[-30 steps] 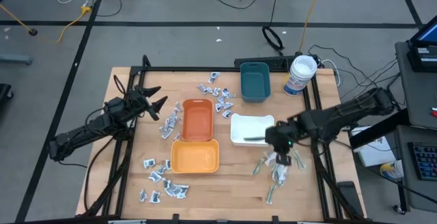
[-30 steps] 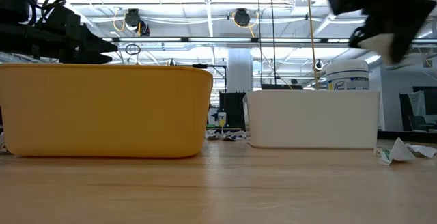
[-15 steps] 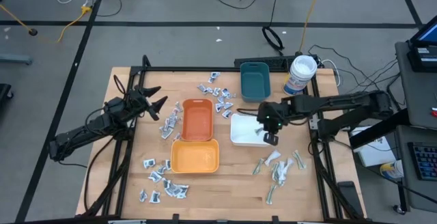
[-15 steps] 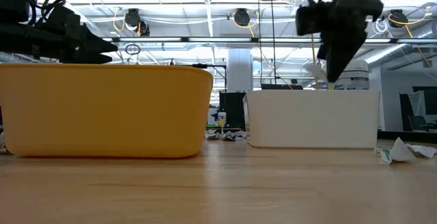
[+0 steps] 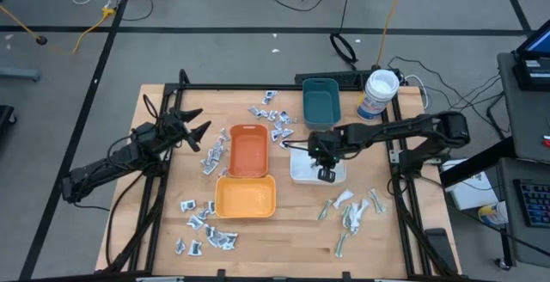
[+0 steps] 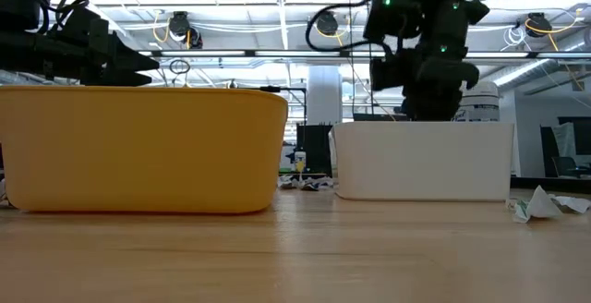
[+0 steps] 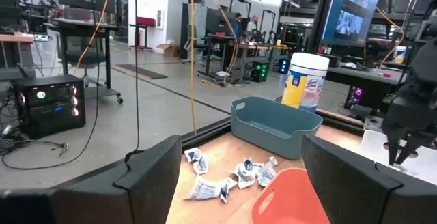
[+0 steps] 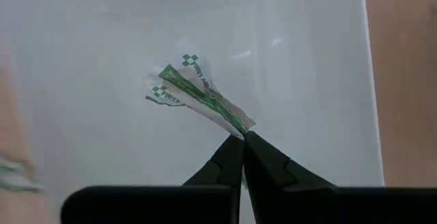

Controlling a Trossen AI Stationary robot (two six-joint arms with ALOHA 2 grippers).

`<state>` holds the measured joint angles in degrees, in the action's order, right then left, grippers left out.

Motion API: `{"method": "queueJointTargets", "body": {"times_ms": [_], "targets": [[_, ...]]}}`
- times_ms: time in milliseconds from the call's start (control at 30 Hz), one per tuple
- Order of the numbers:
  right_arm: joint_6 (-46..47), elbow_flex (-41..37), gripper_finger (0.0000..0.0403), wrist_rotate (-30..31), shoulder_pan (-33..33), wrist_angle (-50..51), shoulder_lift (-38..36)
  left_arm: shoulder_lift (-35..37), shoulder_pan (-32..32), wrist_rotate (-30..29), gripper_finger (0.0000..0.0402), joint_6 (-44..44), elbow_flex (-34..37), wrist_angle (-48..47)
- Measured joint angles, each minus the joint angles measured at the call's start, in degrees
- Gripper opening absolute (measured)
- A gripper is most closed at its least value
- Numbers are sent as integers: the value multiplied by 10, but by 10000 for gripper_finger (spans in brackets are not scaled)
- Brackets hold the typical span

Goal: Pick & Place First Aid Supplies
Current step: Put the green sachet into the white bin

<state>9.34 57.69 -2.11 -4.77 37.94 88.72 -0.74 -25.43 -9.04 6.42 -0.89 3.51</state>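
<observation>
The right end effector (image 8: pixel 242 142) is fully closed, its fingertips pinching one end of a slim green-white strip (image 8: pixel 198 94). It hangs over the white tray (image 5: pixel 302 172), which places the strip above the tray floor; this position is judged to be the drop point for the strip. The pinch at the end leaves most of the strip free, so it should fall clear when the fingers part.

In the right wrist view the strip's long axis runs straight out from the fingertips, and its free end points away from the end effector. That end fans into two printed flaps, so whether one folded strip or two strips are held cannot be told.

Further strips (image 5: pixel 348 213) lie loose on the table (image 5: pixel 292 230) just beyond the white tray. Silvery sachets (image 5: pixel 273 119) lie scattered near the teal tray (image 5: pixel 320 101) and the orange trays (image 5: pixel 247 151).

The left end effector (image 5: pixel 196 127) waits wide open and empty above the table's left side.
</observation>
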Motion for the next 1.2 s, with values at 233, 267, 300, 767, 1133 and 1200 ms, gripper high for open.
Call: {"method": "queueJointTargets", "body": {"times_ms": [233, 267, 300, 767, 1133, 1200], "targets": [[2, 0, 69, -11, -12, 2, 6, 0, 0, 0, 308, 0, 0, 0], [4, 0, 87, -10, -12, 3, 6, 0, 0, 0, 308, 0, 0, 0], [4, 0, 106, -10, -13, 5, 6, 0, 0, 0, 308, 0, 0, 0], [-67, 41, 244, -55, -12, 128, 6, 0, 0, 0, 308, 0, 0, 0], [-123, 181, 240, -53, -3, 245, 6, 0, 0, 0, 308, 0, 0, 0], [-134, 199, 240, -54, 8, 249, 6, 0, 0, 0, 308, 0, 0, 0]]}}
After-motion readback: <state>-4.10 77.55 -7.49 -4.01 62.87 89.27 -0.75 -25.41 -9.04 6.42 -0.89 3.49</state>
